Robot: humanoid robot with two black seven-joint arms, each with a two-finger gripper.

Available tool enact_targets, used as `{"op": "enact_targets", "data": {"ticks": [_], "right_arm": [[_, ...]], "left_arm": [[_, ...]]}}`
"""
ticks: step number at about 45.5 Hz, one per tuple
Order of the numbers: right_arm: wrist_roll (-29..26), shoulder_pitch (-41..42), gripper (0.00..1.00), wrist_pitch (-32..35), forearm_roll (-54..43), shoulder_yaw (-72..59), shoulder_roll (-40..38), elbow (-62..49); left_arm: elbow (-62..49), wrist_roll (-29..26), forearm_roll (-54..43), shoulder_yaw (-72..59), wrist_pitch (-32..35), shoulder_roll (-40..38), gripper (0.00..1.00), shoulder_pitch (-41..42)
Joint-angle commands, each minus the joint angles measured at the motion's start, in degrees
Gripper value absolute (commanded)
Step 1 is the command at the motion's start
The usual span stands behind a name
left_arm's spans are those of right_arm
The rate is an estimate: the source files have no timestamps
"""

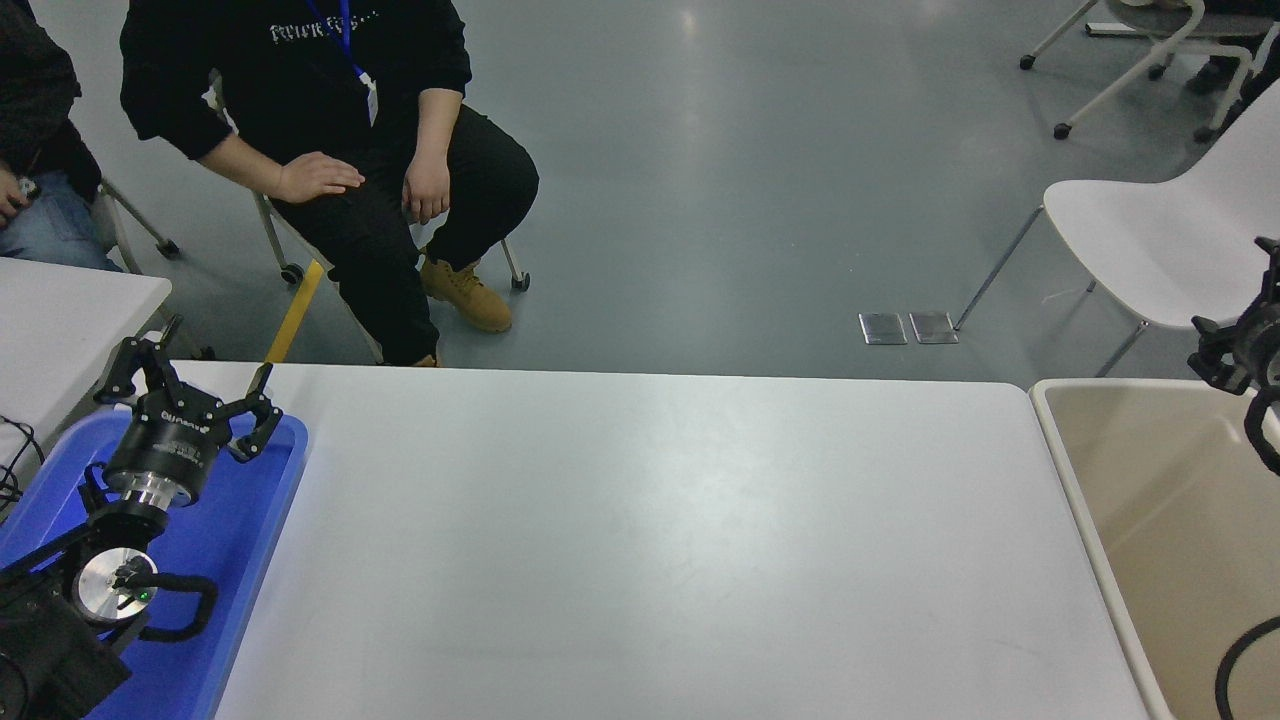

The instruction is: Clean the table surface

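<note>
My right pincer (1262, 340) hangs over the beige bin's (1160, 520) far edge, its opening impossible to tell; my left pincer (185, 400) sits wide over the blue tray (255, 520). Between them the surface (650, 540) shows nothing on it, so cleaning looks finished.

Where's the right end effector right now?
In the head view, the right end effector is at the far right edge, raised over the beige bin's far end, beside the white chair.

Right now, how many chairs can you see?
4, maybe more hidden: a white chair at right, a wheeled chair top right, and the two seated people's chairs top left.
</note>
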Motion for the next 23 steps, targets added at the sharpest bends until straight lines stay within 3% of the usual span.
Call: {"op": "enact_targets", "data": {"ticks": [1, 23], "right_arm": [[-0.01, -5.83, 0.98, 0.22, -0.64, 15.39, 4.40, 10.80], [2.10, -17.00, 0.98, 2.50, -0.64, 18.47, 13.89, 13.53]], "left_arm": [[-0.01, 0.00, 0.00, 0.05, 0.00, -0.02, 1.00, 0.00], [-0.01, 0.00, 0.00, -0.04, 0.00, -0.02, 1.00, 0.00]]}}
